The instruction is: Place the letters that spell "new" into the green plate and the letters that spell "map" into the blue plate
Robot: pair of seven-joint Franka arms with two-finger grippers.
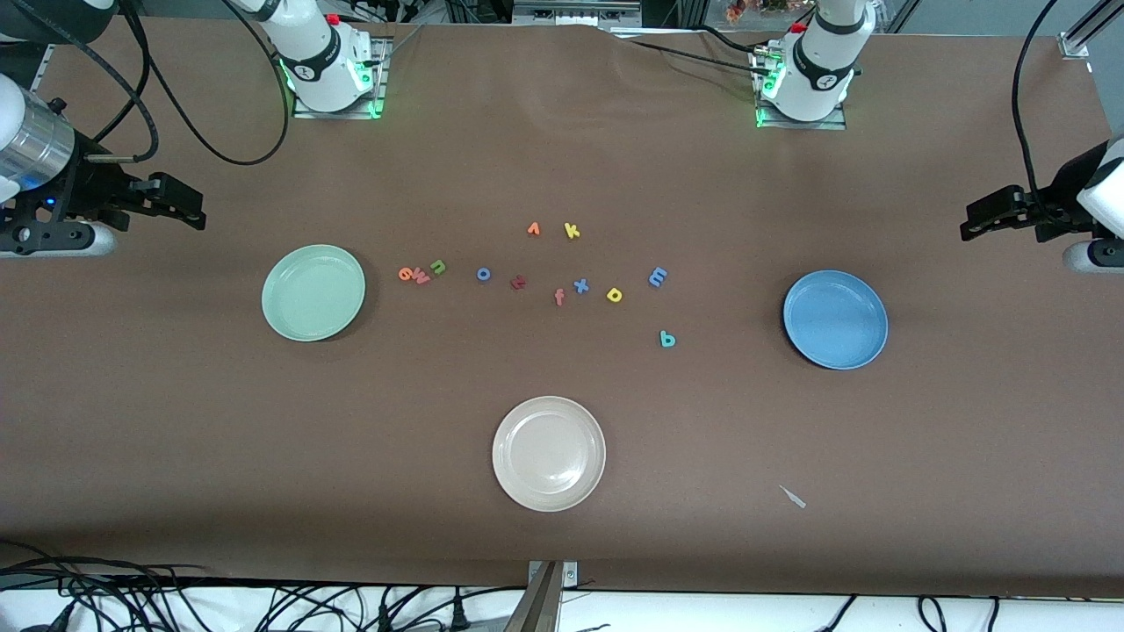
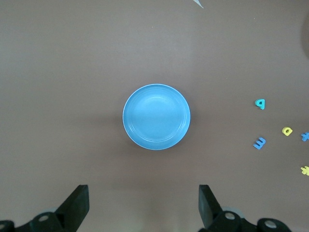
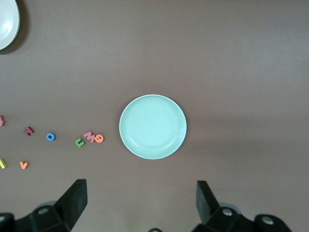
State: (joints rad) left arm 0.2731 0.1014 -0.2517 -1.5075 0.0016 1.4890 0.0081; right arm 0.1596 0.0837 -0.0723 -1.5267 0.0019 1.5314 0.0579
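Note:
The green plate (image 1: 313, 292) (image 3: 152, 126) lies toward the right arm's end of the table, the blue plate (image 1: 835, 319) (image 2: 156, 117) toward the left arm's end. Between them lie the foam letters. Orange "e" (image 1: 406, 274) (image 3: 99, 138), pinkish "w" (image 1: 421, 277) and green "n" (image 1: 438, 267) cluster beside the green plate. Blue "m" (image 1: 658, 276) (image 2: 259, 143), yellow "a" (image 1: 615, 295) and teal "p" (image 1: 667, 339) (image 2: 260, 103) sit closer to the blue plate. My right gripper (image 1: 189, 204) (image 3: 141, 200) hangs open and empty above the table by the green plate. My left gripper (image 1: 976, 219) (image 2: 144, 203) hangs open and empty by the blue plate.
A cream-white plate (image 1: 549, 453) sits nearer the front camera than the letters. Other letters lie among the rest: blue "o" (image 1: 483, 274), dark red "t" (image 1: 518, 282), salmon "f" (image 1: 559, 298), blue "x" (image 1: 580, 285), orange "v" (image 1: 533, 229), yellow "k" (image 1: 572, 231). A small pale scrap (image 1: 793, 497) lies near the front edge.

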